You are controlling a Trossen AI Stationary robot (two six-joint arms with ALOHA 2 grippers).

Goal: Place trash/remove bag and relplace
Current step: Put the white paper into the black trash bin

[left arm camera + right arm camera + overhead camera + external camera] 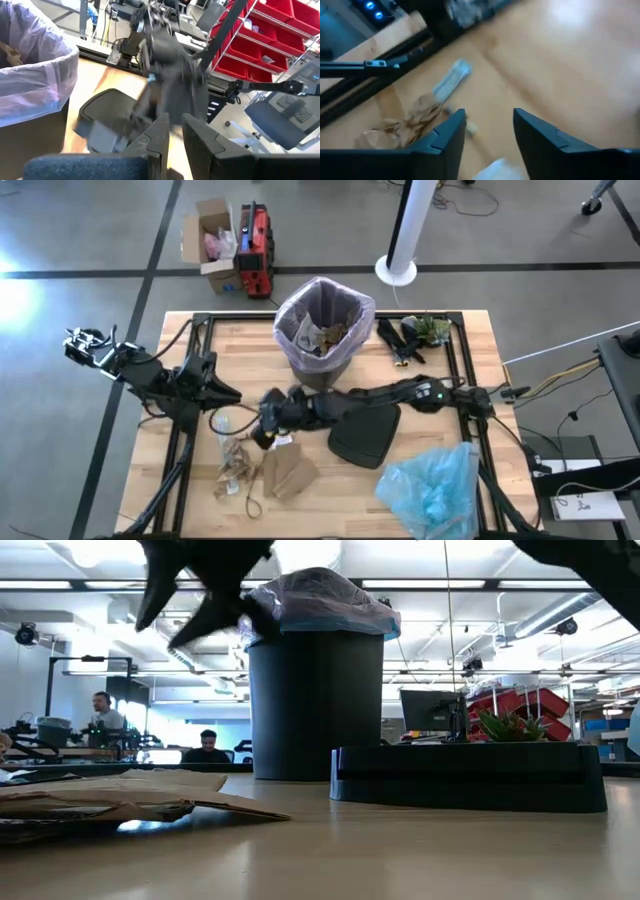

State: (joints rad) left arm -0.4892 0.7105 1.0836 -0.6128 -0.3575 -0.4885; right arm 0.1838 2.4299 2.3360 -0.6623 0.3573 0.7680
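While the lined bin [322, 332] stood at the far middle of the wooden table [470, 360], the right gripper [268, 423] reached across the bench toward the trash [262, 470], a loose heap of crumpled brown paper and pale scraps lying at the near left. In the right wrist view its two dark fingers [445, 135] stood apart with nothing between them, poised above the paper scraps [407, 122] and a small pale wrapper [451, 80], apparently ready to take another piece. The left gripper [222, 390] waited near the table's left edge, pointing toward the middle; its fingers [160, 135] were drawn nearly together and carried nothing.

The bag [300, 315], a thin pinkish liner, was folded over the bin's rim, presumably to keep the mouth wide for dropped rubbish, and some brown paper already lay inside. The black lid [365, 435] had been set flat on the table in front of the bin, leaving the opening clear. At the near right corner sat the crinkly light blue bag [432, 485], seemingly kept aside as the replacement liner, well apart from the heap. A black-and-green clump [415, 335] rested at the far right, beside the bin.

No brand, label or legible writing could be made out on the wrappers, the bin or the bags. Beyond the table, two people sat at desks in the background of the low view.
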